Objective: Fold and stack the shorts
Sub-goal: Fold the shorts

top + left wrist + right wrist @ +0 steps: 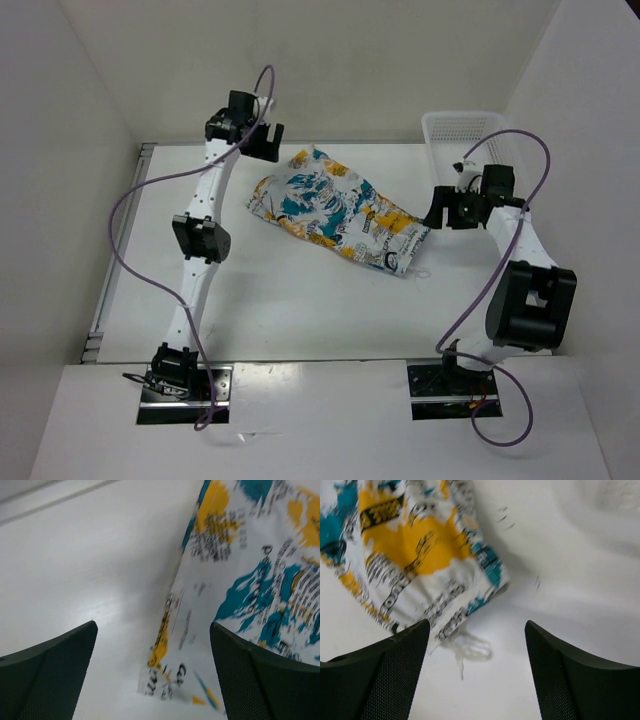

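The shorts [335, 208], white with a teal, yellow-orange and black print, lie crumpled and slanted across the middle of the table. My left gripper [262, 143] hovers open and empty just beyond their far left end. In the left wrist view the shorts [245, 580] fill the right side and a corner lies between my fingers [60, 665]. My right gripper [437, 212] is open and empty beside their near right end. In the right wrist view the shorts [415, 555] lie at the upper left and a white drawstring [470, 647] trails from them.
A white plastic mesh basket [460, 130] stands at the back right corner, behind my right arm. White walls close the table in at the back and on both sides. The arm bases are bolted at the near edge.
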